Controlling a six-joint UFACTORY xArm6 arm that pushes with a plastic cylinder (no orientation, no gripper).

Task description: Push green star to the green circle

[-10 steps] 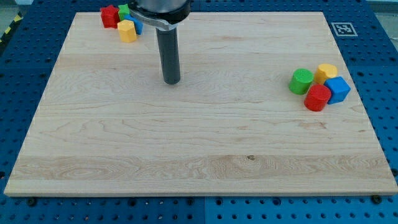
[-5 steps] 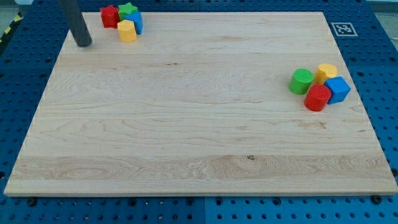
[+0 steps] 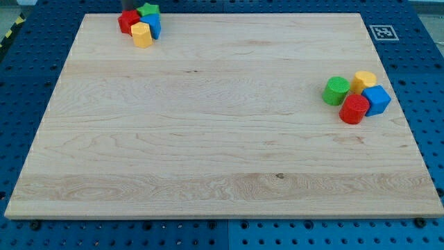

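Observation:
The green star (image 3: 148, 10) sits at the view's top left, at the back of a tight cluster with a red block (image 3: 128, 21), a blue block (image 3: 154, 26) and a yellow block (image 3: 141, 34). The green circle (image 3: 336, 90) stands far off at the view's right. Only a dark bit of the rod shows at the view's top edge; my tip (image 3: 129, 9) is just behind the red block and left of the green star.
Beside the green circle lie a yellow block (image 3: 363, 80), a blue block (image 3: 377, 99) and a red block (image 3: 354, 109), all touching. The wooden board (image 3: 222, 160) lies on a blue perforated table. A marker tag (image 3: 382, 32) is at the board's top right corner.
The rod moved from the board's upper middle to the left, then up behind the top-left cluster. The red block and green star have shifted slightly right.

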